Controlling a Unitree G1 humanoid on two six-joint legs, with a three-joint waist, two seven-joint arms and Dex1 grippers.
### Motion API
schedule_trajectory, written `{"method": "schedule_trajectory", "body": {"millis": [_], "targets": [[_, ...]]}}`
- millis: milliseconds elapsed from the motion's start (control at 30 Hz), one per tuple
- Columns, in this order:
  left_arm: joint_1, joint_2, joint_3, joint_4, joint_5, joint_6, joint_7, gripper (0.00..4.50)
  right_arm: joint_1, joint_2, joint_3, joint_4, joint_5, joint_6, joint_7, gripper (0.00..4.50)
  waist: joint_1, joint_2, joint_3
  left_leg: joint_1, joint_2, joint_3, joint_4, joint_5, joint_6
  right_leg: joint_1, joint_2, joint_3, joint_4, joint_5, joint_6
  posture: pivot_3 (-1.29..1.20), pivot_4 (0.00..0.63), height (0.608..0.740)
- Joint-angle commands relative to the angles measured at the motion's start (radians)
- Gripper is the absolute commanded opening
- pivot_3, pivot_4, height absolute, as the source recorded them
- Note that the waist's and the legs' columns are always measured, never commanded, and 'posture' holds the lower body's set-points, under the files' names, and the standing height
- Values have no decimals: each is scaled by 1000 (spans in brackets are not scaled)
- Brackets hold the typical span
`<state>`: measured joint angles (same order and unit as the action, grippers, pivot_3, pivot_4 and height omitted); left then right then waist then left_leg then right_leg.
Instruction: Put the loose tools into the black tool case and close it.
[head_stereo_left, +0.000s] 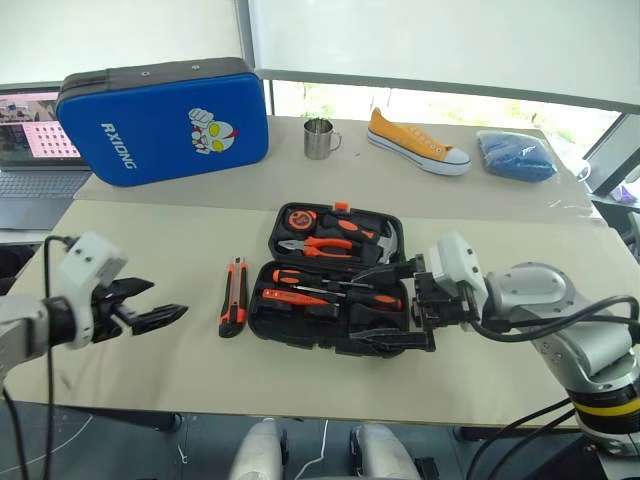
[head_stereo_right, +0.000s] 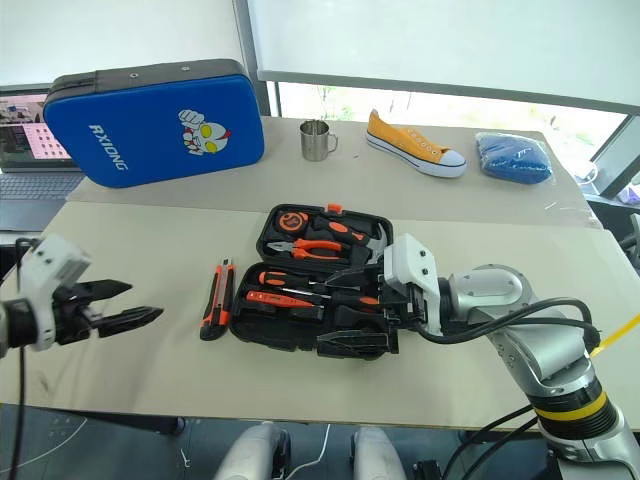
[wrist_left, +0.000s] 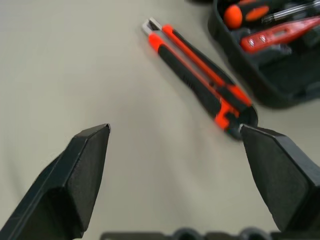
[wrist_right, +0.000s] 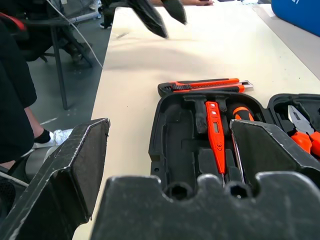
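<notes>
The left gripper (head_stereo_left: 150, 305) hangs with its blunt black fingers spread and empty over bare table at the near left, aimed toward the utility knife (head_stereo_left: 233, 296), a slim orange-and-black bar lying just left of the black tool case (head_stereo_left: 330, 285), probably the next pick. The right gripper (head_stereo_left: 398, 305), jaws also wide and holding nothing, hovers at the case's near right corner, seemingly ready to steady it. The moulded-plastic case lies open mid-table, its recesses already holding screwdrivers (head_stereo_left: 335, 285) and a slim orange tool (wrist_right: 216, 130).
</notes>
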<state>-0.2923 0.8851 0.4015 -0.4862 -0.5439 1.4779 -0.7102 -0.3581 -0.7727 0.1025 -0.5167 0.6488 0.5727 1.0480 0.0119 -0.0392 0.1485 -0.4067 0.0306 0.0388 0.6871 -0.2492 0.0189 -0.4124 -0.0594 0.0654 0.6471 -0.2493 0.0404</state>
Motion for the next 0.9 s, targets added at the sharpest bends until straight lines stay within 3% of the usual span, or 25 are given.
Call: {"method": "schedule_trajectory", "body": {"millis": [33, 233, 600, 900], "targets": [[-166, -24, -92, 117, -126, 137, 199, 4443, 46, 7, -31, -57, 2, 1, -45, 4500, -5, -4, 1, 0, 0, -1, 0, 0, 0, 0, 0, 0, 1, 0, 0, 0, 150, 739], [-301, 28, -285, 266, -317, 137, 442, 4443, 128, 18, -37, -121, -3, 2, -114, 4500, -29, -4, 1, -5, 1, 0, -2, 0, -1, -9, -1, 3, 2, 0, -1, 0, 150, 739], [-494, -162, -438, 516, -401, 137, 733, 4443, 249, 34, -77, -196, 5, 10, -226, 4500, -7, -4, 1, -7, -2, 0, -1, 2, -3, -9, -2, 2, 1, 1, 0, 0, 150, 739], [-587, -53, -551, 565, -471, 137, 739, 4443, 268, 30, -100, -219, 14, 17, -267, 4500, -13, -4, 1, -7, -2, -1, -2, 2, -4, -10, -1, 2, 1, 1, 0, 0, 150, 739]]}}
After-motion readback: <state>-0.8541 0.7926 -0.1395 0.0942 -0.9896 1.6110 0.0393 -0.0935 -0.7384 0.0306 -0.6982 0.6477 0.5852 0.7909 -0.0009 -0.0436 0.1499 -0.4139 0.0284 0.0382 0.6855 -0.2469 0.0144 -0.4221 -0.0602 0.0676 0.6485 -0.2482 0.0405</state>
